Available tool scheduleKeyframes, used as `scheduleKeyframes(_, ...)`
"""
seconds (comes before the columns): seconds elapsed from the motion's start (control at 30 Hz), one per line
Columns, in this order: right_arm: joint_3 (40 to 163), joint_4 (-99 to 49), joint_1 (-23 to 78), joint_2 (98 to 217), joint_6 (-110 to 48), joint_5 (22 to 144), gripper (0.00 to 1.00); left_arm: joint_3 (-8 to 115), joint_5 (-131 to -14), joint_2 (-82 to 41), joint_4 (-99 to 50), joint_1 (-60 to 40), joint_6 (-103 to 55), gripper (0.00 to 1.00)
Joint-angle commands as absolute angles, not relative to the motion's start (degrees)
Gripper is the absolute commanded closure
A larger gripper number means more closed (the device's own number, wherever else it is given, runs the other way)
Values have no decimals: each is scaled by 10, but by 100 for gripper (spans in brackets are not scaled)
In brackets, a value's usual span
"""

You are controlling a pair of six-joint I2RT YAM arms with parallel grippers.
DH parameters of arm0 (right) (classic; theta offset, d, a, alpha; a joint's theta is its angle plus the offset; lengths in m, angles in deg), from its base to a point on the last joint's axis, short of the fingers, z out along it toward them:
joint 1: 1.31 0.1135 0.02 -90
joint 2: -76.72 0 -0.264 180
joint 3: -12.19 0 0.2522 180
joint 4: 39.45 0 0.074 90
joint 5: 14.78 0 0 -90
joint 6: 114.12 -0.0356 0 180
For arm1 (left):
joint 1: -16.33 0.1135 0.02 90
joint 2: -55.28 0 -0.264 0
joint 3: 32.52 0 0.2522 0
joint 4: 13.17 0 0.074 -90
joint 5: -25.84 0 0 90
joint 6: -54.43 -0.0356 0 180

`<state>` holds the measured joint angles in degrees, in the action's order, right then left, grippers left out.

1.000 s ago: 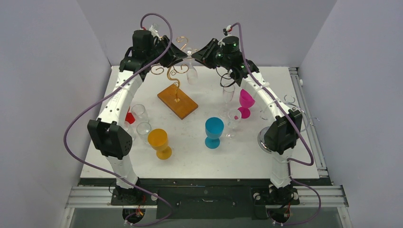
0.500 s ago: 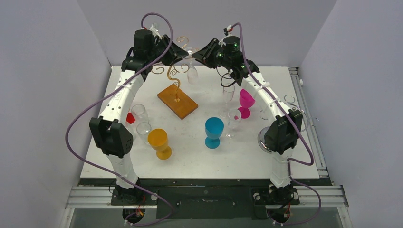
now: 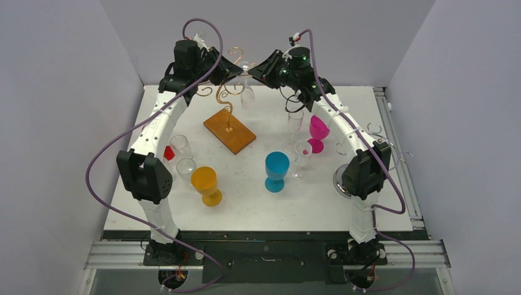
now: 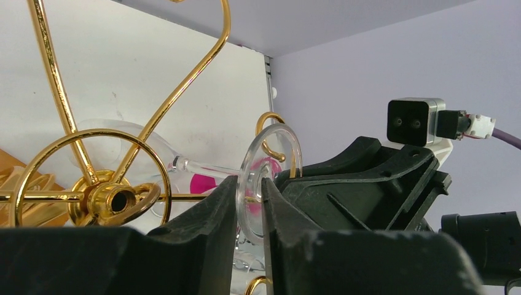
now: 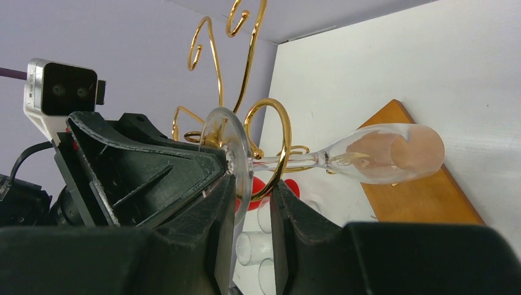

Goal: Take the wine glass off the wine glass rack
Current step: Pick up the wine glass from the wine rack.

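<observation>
**Glass not off the rack yet**

Both of my arms reach up to the top of the gold rack [image 3: 228,92]. It stands on its wooden base [image 3: 229,132] at the back of the worktop [image 3: 246,206]. The wine glass [image 3: 247,95] hangs there upside down, with its stem in one of the curly gold hooks.

The flat round foot [image 4: 270,163] of the glass sits in the slot of my left gripper [image 4: 250,203]. That gripper is almost closed. The slot is so thin that I cannot tell if it is squeezing the foot or is only very close to it.

My right gripper [image 5: 253,203] comes from the other side. Its fingers are a little bit apart and the foot is between them. Something seems to have stopped them from closing further, so I think it is pinching.

So the reaching part looks done. Here is what I think is left: get a good hold, slide the foot out of the hook, and carry the glass away without bumping the wire.
</observation>
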<state>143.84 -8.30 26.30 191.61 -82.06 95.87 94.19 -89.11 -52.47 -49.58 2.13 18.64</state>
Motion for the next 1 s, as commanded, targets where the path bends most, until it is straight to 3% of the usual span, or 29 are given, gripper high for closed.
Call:
scheduleKeyframes(0.0,1421,-51,257,1910,-792,940,100,941,-906,-526,-456,20,199,87)
scheduleKeyframes(0.2,1421,-51,257,1907,-792,940,100,944,-909,-528,-453,20,207,100)
scheduleKeyframes(0.5,1431,-51,254,1902,-796,944,99,936,-907,-521,-435,25,225,100)
scheduleKeyframes(0.8,1451,-50,249,1892,-801,944,60,925,-908,-512,-418,36,244,100)
scheduleKeyframes(0.97,1451,-60,245,1883,-809,945,48,916,-909,-506,-411,42,251,100)
